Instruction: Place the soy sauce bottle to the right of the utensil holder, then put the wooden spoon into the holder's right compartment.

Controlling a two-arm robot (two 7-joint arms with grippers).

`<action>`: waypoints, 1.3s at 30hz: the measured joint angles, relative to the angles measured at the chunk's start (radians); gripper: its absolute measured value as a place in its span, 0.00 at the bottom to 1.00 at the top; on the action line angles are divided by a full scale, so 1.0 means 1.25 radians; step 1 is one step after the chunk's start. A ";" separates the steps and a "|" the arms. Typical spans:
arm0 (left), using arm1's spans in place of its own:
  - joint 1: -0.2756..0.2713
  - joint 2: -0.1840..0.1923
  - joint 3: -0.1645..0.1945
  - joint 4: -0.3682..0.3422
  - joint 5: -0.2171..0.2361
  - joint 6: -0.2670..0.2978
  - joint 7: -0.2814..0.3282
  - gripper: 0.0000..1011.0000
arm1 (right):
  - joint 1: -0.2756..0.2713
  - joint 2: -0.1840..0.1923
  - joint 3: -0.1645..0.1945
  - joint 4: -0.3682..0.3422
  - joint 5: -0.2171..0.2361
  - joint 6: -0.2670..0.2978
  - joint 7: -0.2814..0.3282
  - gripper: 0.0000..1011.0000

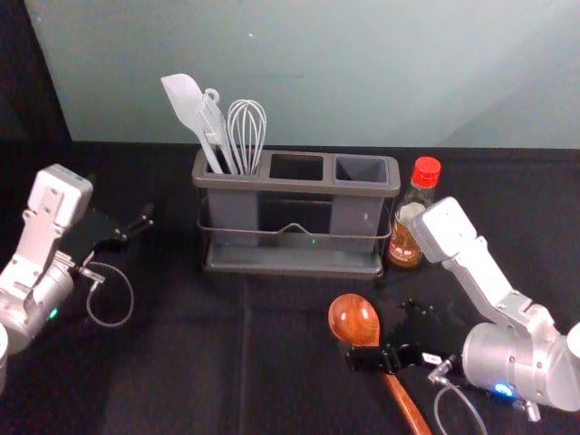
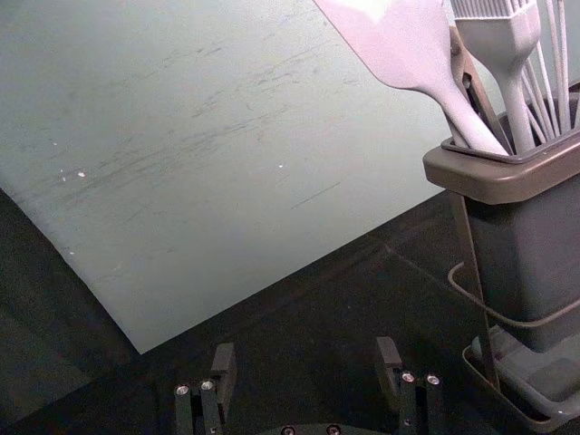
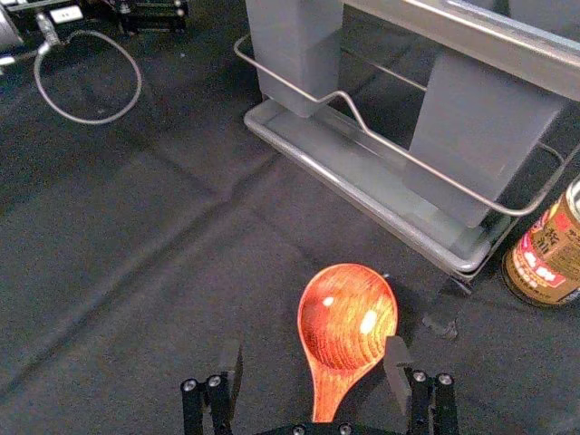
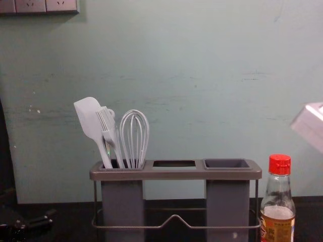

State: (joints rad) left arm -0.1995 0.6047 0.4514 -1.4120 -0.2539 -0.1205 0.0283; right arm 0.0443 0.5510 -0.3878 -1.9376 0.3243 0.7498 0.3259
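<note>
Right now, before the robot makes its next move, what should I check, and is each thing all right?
1. Red-capped glass soy sauce bottle upright, right of the grey utensil holder: ok.
2. Holder's right compartment free for the spoon: ok, it looks empty.
3. Reddish-brown wooden spoon gripped by the right pincer: not ok, the pincer is open, with the spoon between its two sides.
4. Right pincer low enough to close on the spoon: cannot tell.
5. Left pincer out of the way: ok, open, off to the holder's left.
</note>
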 joint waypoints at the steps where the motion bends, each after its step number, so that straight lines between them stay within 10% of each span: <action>1: 0.000 0.000 0.000 0.000 0.000 0.000 0.000 0.99 | 0.009 -0.003 -0.006 0.004 -0.008 0.009 0.000 0.99; 18: 0.000 0.000 0.000 0.000 0.000 0.000 0.000 0.99 | 0.083 -0.057 -0.047 0.084 -0.073 0.055 0.004 0.99; 39: 0.000 0.000 0.000 0.000 0.000 0.000 0.000 0.99 | 0.082 -0.127 -0.027 0.120 -0.116 0.061 -0.024 0.99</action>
State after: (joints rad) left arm -0.1995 0.6047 0.4514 -1.4120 -0.2539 -0.1205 0.0283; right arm 0.1466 0.3918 -0.4213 -1.7881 0.1790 0.8256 0.2961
